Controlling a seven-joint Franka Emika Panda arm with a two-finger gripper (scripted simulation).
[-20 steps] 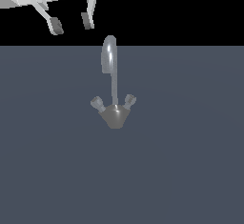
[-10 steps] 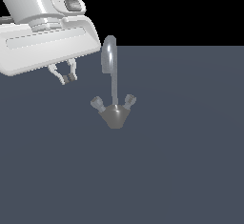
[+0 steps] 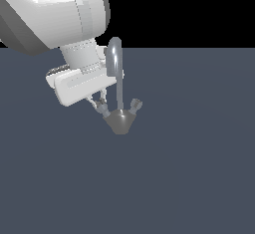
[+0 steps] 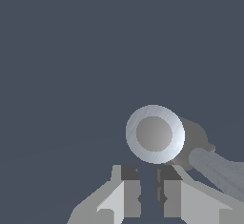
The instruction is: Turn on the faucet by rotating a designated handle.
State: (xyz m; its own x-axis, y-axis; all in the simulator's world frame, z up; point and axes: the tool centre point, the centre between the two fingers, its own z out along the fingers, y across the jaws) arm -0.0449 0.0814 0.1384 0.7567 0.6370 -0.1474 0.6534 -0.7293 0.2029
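White Panda gripper, fingers nearly closed and holding nothing, sits just beside the grey metal gooseneck faucet's stubby grey left handle.

Take the faucet as your landmark. On its exterior view's right side and in front of it, you have open grey floor with nothing standing there. Its exterior view's left side is crowded: the arm's white body fills the space above and beside the spout, and the gripper sits right at the handle. In the wrist view, the fingers leave only a narrow slot between them, just beside the faucet.
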